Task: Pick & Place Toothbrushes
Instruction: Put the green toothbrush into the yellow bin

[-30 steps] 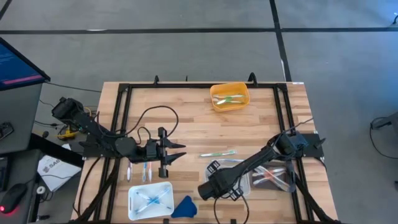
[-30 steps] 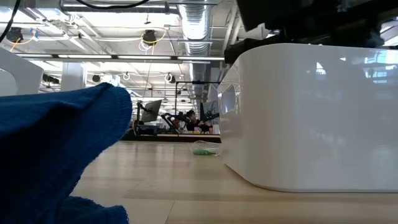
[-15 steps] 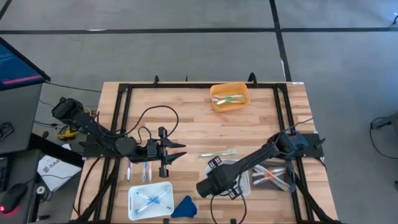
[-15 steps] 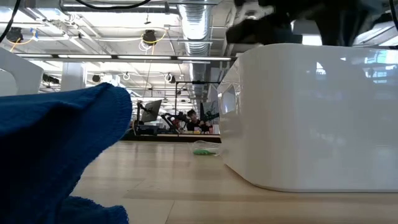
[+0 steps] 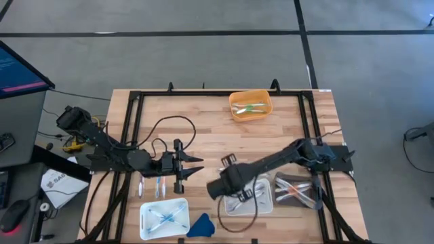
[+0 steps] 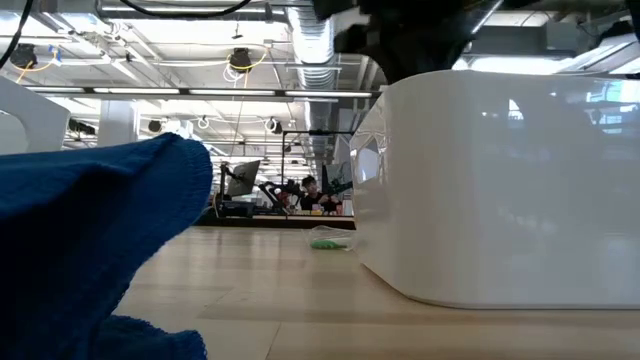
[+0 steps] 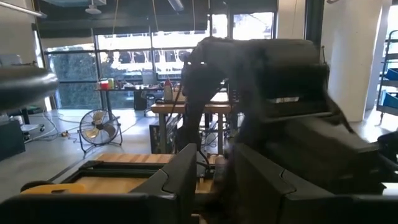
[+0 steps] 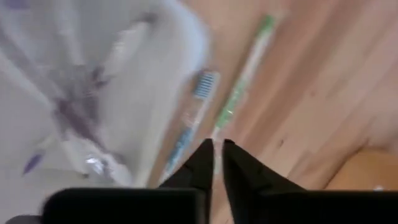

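Partly sorted — toothbrushes (image 5: 247, 107) lie in the orange bin (image 5: 265, 112) and white trays (image 5: 145, 226), five more (image 8: 239, 90) loose on the table. Right gripper (image 8: 215, 157) nearly pressed together, empty, just above two of them; left gripper (image 5: 192, 167) waits, part-spread.

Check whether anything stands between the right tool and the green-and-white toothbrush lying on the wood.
Nothing visible does. The right tool is closed at the handle end of the thin green-and-white plastic toothbrush on the wooden table. A blue-and-white toothbrush lies beside it, along the clear plastic tray, not across it.
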